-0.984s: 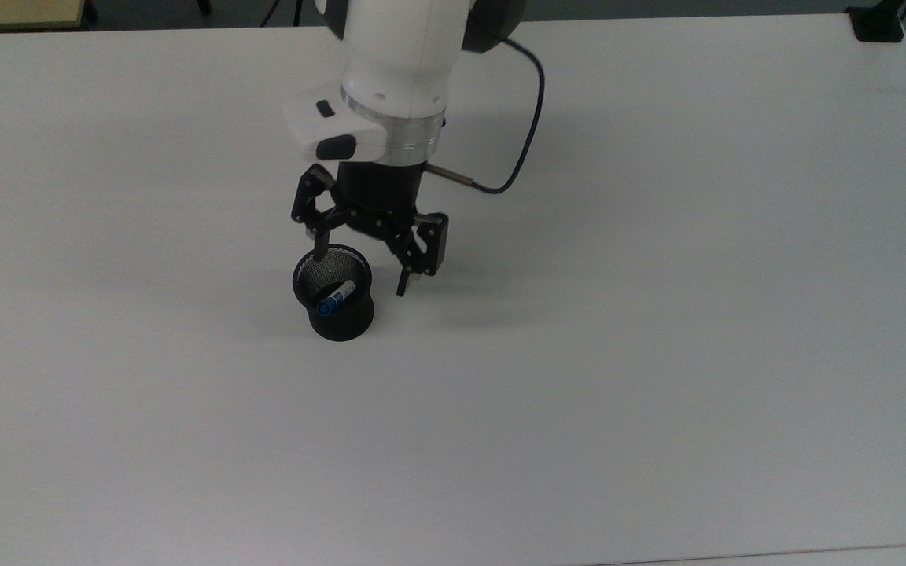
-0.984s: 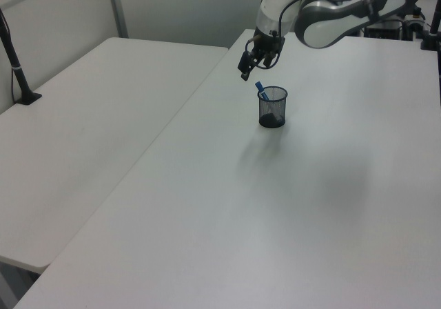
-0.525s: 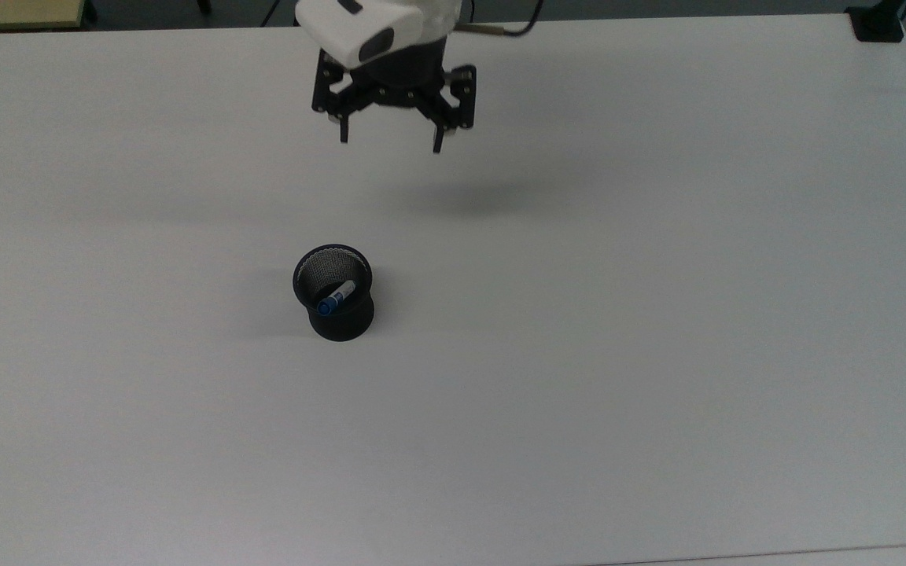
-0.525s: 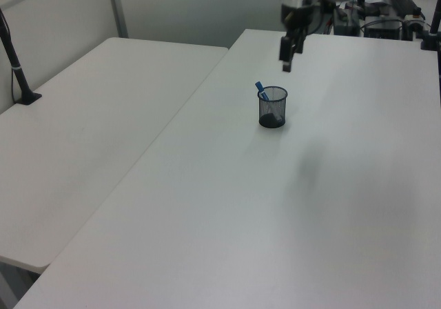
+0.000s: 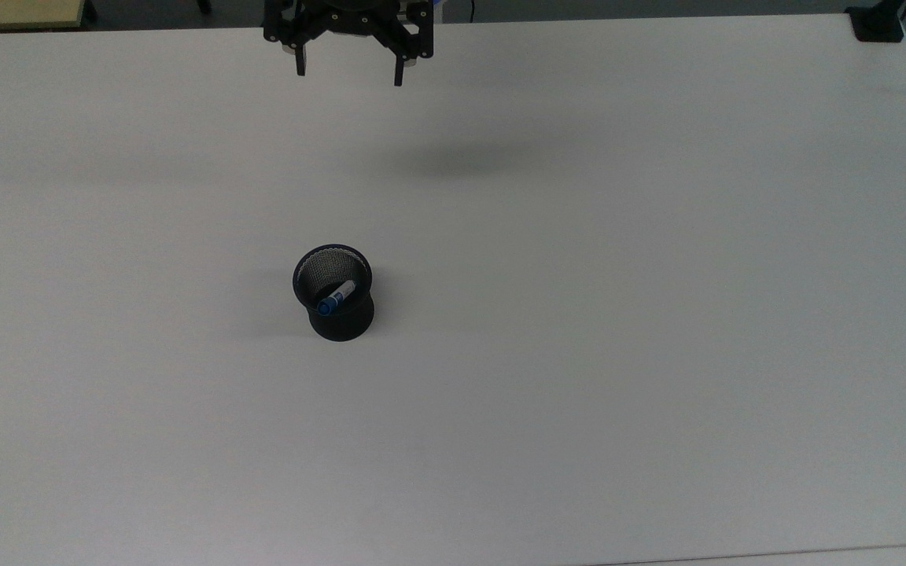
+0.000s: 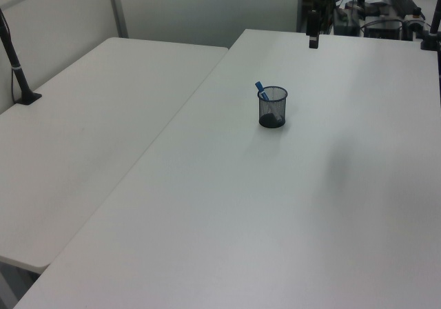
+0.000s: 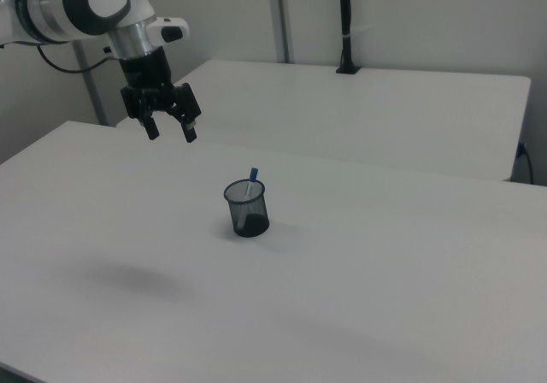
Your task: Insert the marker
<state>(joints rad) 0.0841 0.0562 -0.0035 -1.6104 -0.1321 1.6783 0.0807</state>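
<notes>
in the top view the marker (image 5: 336,299) leans inside the cup (image 5: 334,292), blue cap against the rim, while the gripper (image 5: 348,75) hangs well apart near the table (image 5: 657,314) edge, jaws spread and empty. in the left view the cap pokes above the rim. in the right view the marker stands tilted; it looks light, stiff and smooth, best pinched mid-barrel.
</notes>
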